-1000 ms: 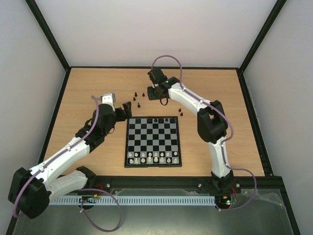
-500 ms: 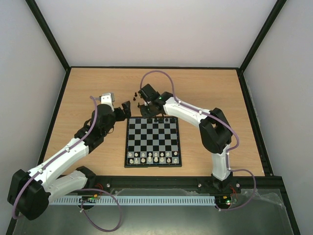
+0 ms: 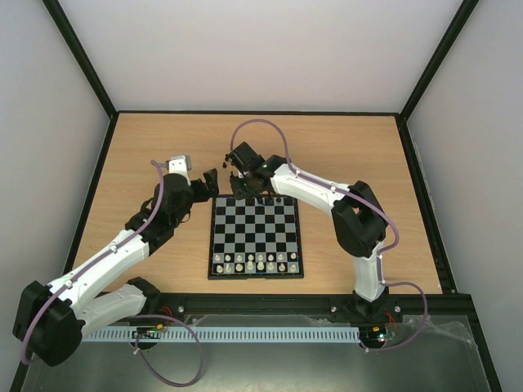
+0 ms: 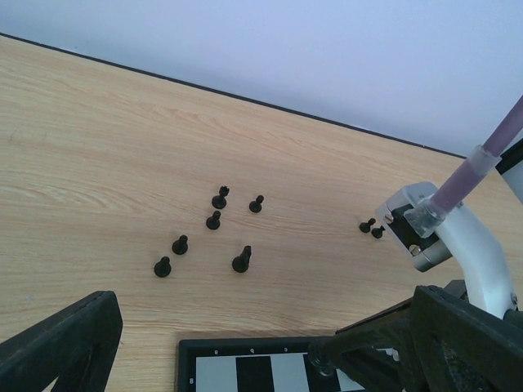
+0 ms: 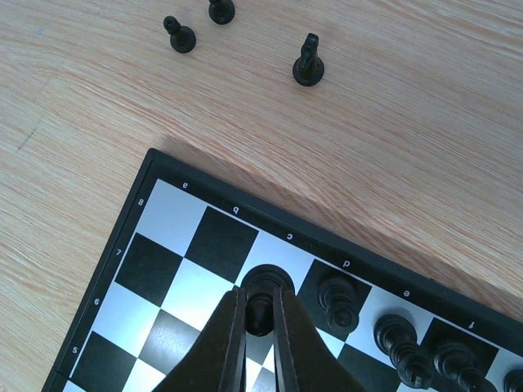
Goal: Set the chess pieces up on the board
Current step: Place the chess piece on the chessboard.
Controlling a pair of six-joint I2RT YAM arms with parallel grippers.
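Pinching a small black piece (image 5: 263,280), the right gripper (image 5: 260,304) is seen low over the far row of the board (image 5: 159,211), with its two fingers pressed tight on the piece's sides. The piece is held upright, about over the square marked c, third from the far left corner. Whether its base is touching the square cannot be told. Just to its right, other black pieces (image 5: 337,300) are lined up along the same far row. To do this step well, the piece should be brought straight down and set in the middle of its square, not on a line. It should be kept upright until it stands by itself. The fingers should then be opened only a little, so the neighbour on the right is not bumped, and lifted straight up. Farther out, loose black pieces (image 4: 213,220) are scattered on the table (image 3: 147,147) beyond the board's far edge, so much of the job is judged to be left. The left gripper (image 3: 212,181) is held spread wide and empty near the board's far left corner. White pieces (image 3: 253,263) are set in the near rows.
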